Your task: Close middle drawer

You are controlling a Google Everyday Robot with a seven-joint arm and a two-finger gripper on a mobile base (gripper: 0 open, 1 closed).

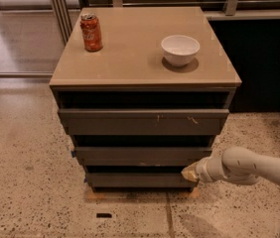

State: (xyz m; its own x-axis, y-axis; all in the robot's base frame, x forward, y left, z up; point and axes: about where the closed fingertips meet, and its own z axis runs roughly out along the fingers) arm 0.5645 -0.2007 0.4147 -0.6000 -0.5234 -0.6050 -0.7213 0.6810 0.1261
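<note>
Well, the drawer cabinet [130, 58] stands central, with the middle drawer [142, 155] at 6 o'clock under its top. At 4 o'clock from that front the gripper [190, 172] sits low, near the bottom drawer [137, 180]; its state I cannot tell. A push from here may hit the wrong drawer, or shake the white bowl [179, 48] and soda can [91, 32].

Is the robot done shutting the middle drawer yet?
Nearly, it seems. Done: the middle drawer looks pushed in, with none of its inside showing, only a dark gap above its front. In hand: the gripper sits low at the right, just under that front's corner, beside the bottom drawer. Left: perhaps a last nudge, since I cannot tell whether it is fully shut, then backing off.
</note>
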